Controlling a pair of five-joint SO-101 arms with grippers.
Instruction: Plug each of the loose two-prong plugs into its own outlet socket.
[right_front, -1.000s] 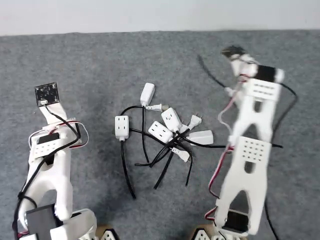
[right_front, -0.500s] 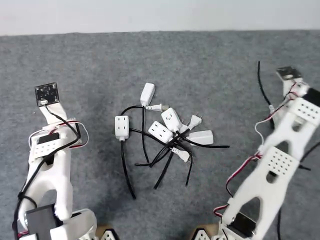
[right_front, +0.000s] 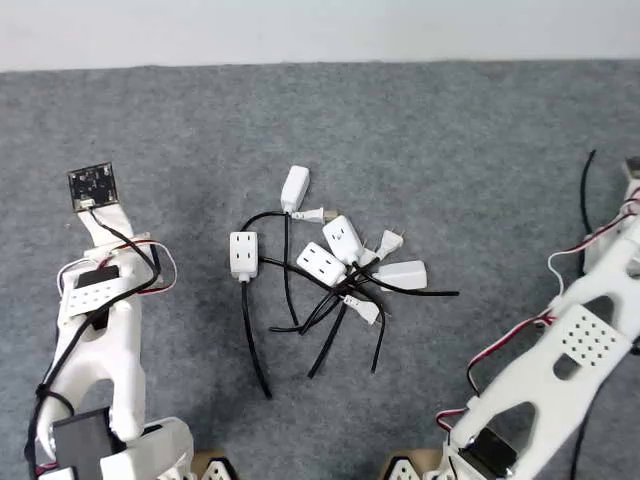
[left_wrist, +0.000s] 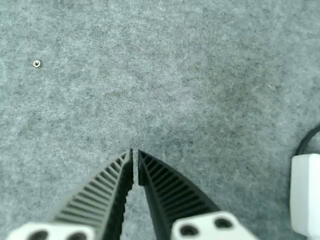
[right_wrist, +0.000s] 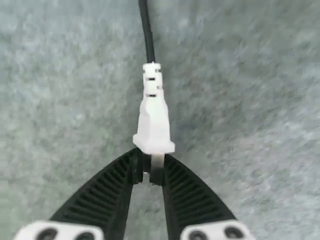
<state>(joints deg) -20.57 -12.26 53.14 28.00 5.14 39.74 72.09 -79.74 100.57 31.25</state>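
A tangle of black cords lies mid-table with white outlet sockets (right_front: 243, 254), (right_front: 321, 262), (right_front: 343, 238) and loose two-prong plugs (right_front: 294, 187), (right_front: 390, 241), (right_front: 364, 309). My right gripper (right_wrist: 149, 165) is shut on the prongs of a white plug (right_wrist: 152, 117), whose black cord (right_wrist: 146, 30) runs away over the carpet. That arm (right_front: 590, 340) stands at the table's right edge, with the cord (right_front: 587, 195) beside it. My left gripper (left_wrist: 134, 152) is shut on nothing, low over bare carpet left of the pile.
Grey carpet (right_front: 450, 130) covers the table. A white block (left_wrist: 305, 192) with a black cord shows at the edge of the left wrist view. A tiny metal ring (left_wrist: 36, 63) lies on the carpet. The left arm (right_front: 95, 300) stands at the front left.
The right arm has swung from near the pile out to the table's right edge, taking the held plug and its cord along. The left arm has kept still.
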